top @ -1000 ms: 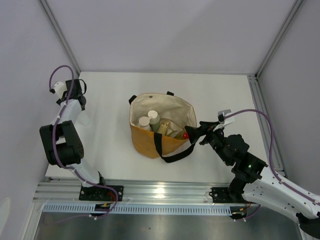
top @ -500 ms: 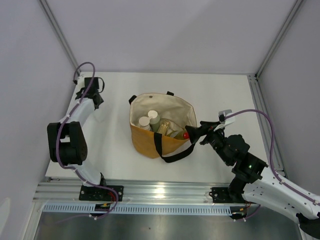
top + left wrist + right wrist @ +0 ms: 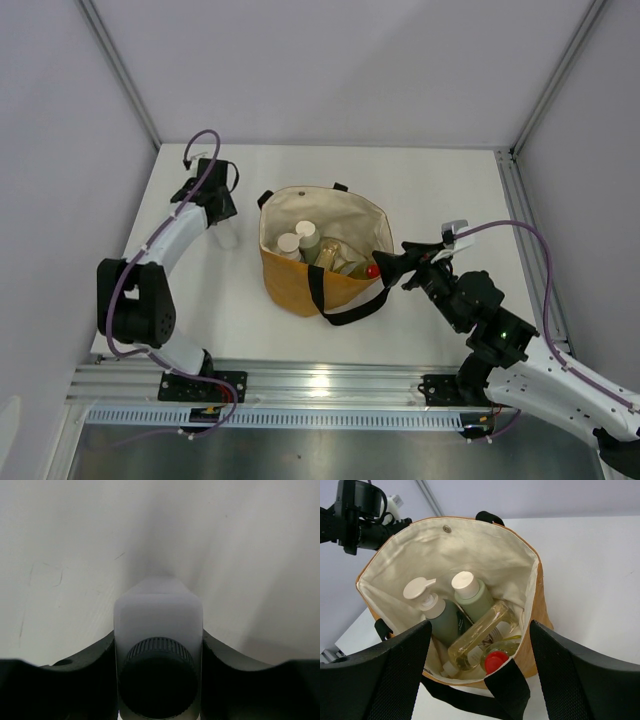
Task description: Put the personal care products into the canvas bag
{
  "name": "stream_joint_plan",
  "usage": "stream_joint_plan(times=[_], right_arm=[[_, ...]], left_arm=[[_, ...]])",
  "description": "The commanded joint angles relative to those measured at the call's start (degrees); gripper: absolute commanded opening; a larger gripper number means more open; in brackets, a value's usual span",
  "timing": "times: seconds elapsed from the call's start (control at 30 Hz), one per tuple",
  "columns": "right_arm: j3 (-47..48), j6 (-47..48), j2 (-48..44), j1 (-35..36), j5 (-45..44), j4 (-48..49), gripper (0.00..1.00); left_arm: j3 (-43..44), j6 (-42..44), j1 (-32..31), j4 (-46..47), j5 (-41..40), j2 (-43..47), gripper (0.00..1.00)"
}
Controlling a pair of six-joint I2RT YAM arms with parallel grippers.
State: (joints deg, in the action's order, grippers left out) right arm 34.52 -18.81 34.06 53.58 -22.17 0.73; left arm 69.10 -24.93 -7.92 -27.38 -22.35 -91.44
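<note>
I see the canvas bag (image 3: 300,285) standing open mid-bench (image 3: 440,190), with the grey-green bottle (image 3: 475,602), amber bottle (image 3: 480,637) and red-capped bottle (image 3: 495,661) inside. Right jaws hang released at its right rim. Left jaws, left of the bag, are clenched on the clear square bottle (image 3: 157,620).

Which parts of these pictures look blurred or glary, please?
Left wrist: the clear square bottle and its black cap sit so near the lens that they blur. Right wrist: the fingers are dark and underlit, the canvas bag sharp. Top external: glare on the metal rail.
</note>
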Motion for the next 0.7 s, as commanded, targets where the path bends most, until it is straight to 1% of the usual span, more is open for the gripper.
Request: stream_joint_plan(times=[0.0, 0.1, 0.2, 0.4, 0.5, 0.53, 0.6, 0.63, 0.67], right_arm=[[0.4, 0.0, -0.6, 0.3, -0.2, 1.2, 0.83], [0.4, 0.0, -0.8, 0.3, -0.3, 1.4, 0.83], [0.4, 0.1, -0.8, 0.3, -0.8, 1.3, 0.83], [0.4, 0.1, -0.8, 0.3, -0.9, 1.2, 0.83], [0.4, 0.2, -1.0, 0.4, -1.0, 1.1, 0.83], [0.4, 0.1, -1.1, 0.3, -1.0, 1.1, 0.84], [0.4, 0.2, -1.3, 0.3, -1.1, 1.1, 0.84], [0.5, 0.2, -1.3, 0.3, -1.2, 1.1, 0.83], [0.4, 0.2, -1.3, 0.3, -1.2, 1.1, 0.84]], left_arm=[[3.4, 1.0, 0.5, 2.4, -2.5, 8.7, 0.01], [7.3, 1.7, 0.3, 0.0, 0.3, 12.8, 0.01], [9.7, 3.3, -0.7, 0.7, 4.8, 18.0, 0.00], [15.6, 5.2, -6.1, -0.1, 7.0, 25.6, 0.00], [19.4, 5.9, -10.4, -1.1, 6.7, 27.2, 0.00], [20.7, 6.3, -13.4, -1.1, 6.5, 28.0, 0.00], [23.0, 7.6, -17.3, -1.4, 4.3, 28.5, 0.01], [23.8, 8.5, -21.7, -1.5, 3.3, 28.5, 0.01], [25.8, 9.3, -24.0, -1.5, 2.0, 28.6, 0.00]])
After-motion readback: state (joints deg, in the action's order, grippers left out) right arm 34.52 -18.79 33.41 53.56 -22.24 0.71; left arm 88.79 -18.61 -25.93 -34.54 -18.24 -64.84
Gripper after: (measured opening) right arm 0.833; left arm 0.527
